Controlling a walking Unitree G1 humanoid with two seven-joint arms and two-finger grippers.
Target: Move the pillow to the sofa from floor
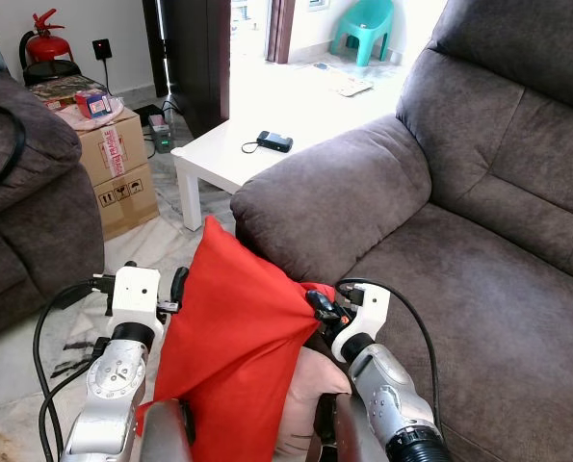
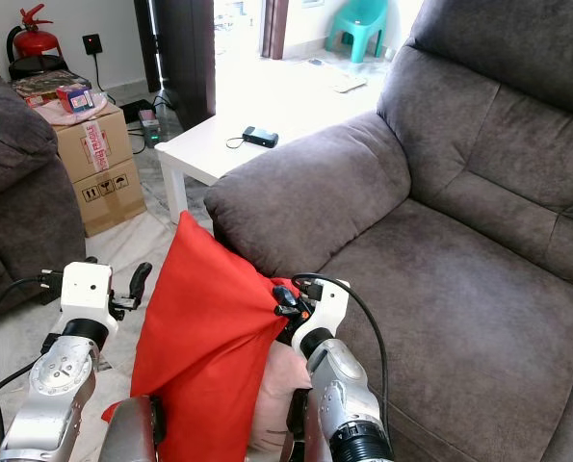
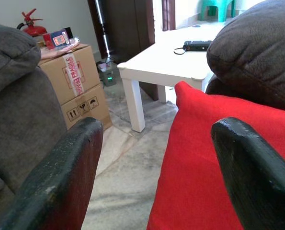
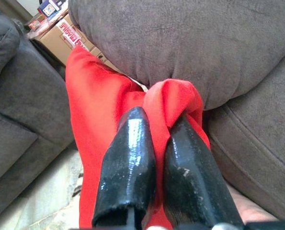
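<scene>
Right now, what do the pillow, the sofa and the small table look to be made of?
Pillow: red woven cloth, matte; it bunches into folds where the right gripper pinches a corner.
Sofa: grey-brown suede-like or microfibre upholstery, with a soft nap and shaded brush marks.
Table: smooth white surface, likely painted or laminated wood; can't tell which.
Left gripper is open beside the pillow.

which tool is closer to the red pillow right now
Right. The right tool is shut on a bunched corner of the red pillow, touching it. The left tool is open beside the pillow's other edge.
</scene>
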